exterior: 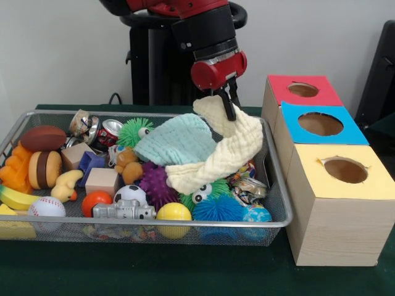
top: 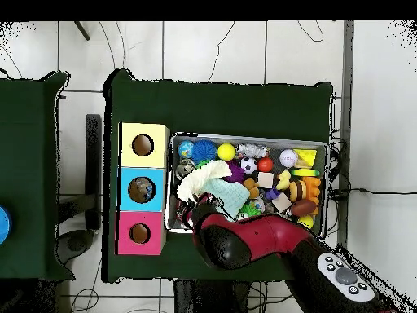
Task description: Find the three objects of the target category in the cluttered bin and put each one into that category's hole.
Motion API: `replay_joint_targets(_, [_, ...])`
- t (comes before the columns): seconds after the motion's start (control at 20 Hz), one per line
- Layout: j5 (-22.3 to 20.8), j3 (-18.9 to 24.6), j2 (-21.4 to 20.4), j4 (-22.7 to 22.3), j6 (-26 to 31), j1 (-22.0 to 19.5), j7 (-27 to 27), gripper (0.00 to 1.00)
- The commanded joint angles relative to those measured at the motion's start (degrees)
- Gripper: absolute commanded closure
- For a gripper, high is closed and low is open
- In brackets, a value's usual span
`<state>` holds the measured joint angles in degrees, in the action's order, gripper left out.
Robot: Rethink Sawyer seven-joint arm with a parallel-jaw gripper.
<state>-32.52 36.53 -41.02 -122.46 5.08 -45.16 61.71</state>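
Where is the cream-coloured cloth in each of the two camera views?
Front view: the cream cloth hangs from the gripper over the wire bin's right end, nearest the boxes.
Overhead view: the cream cloth is at the bin's left end, by the blue box.
Shared landmark: the blue box, the middle of three.

A plain pale wall (exterior: 62, 49) stands behind the dark green bench (exterior: 185, 271); the tiled floor (top: 212, 49) carries loose cables (top: 220, 49).
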Motion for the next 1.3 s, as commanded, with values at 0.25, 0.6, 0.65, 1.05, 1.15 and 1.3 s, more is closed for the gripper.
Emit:
replay_joint_targets(0.25, [4.1,2.0,1.2,1.6,13.6,0.0,4.1,1.0])
replay_joint_targets(0.6, [3.9,0.0,2.1,5.0,12.1,4.1,6.8,1.0])
replay_joint_targets(0.65, [4.4,0.0,2.4,5.7,12.1,4.7,7.1,1.0])
replay_joint_targets(1.05, [6.0,1.4,1.6,5.8,8.4,4.9,8.6,1.0])
replay_joint_targets(1.15, [6.8,2.5,0.9,5.9,7.9,4.7,8.9,1.0])
replay_joint_targets(1.3, [7.4,1.3,0.6,7.5,9.4,6.6,8.7,1.0])
